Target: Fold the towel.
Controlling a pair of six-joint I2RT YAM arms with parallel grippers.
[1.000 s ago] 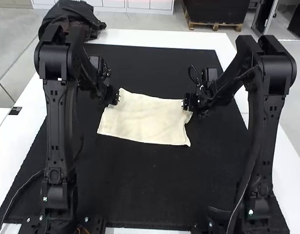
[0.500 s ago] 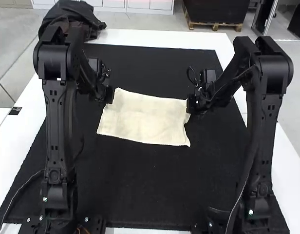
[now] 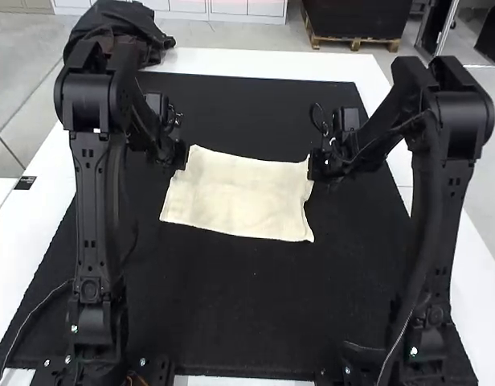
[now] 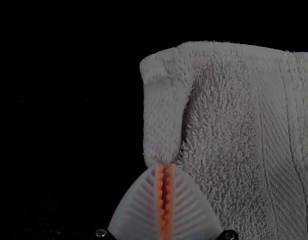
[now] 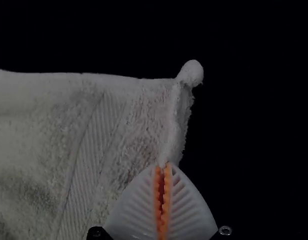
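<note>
1. The white table [image 3: 272, 63] carries a broad black mat [image 3: 231, 305].
2. Over the mat, the left arm [image 3: 91, 201] stands at the high view's left, the right arm [image 3: 444, 201] at its right.
3. The pale towel [image 3: 239, 197] lies on the mat between the two grippers, spread in a rough rectangle, slightly rumpled; I cannot tell whether it is doubled.
4. The left gripper [image 3: 181, 157] is closed on the towel's side edge, near its far left corner.
5. The right gripper [image 3: 315, 166] likewise pinches the opposite side edge, near the far right corner.
6. A small rounded corner tip [image 5: 192, 72] pokes out beyond the right gripper.
</note>
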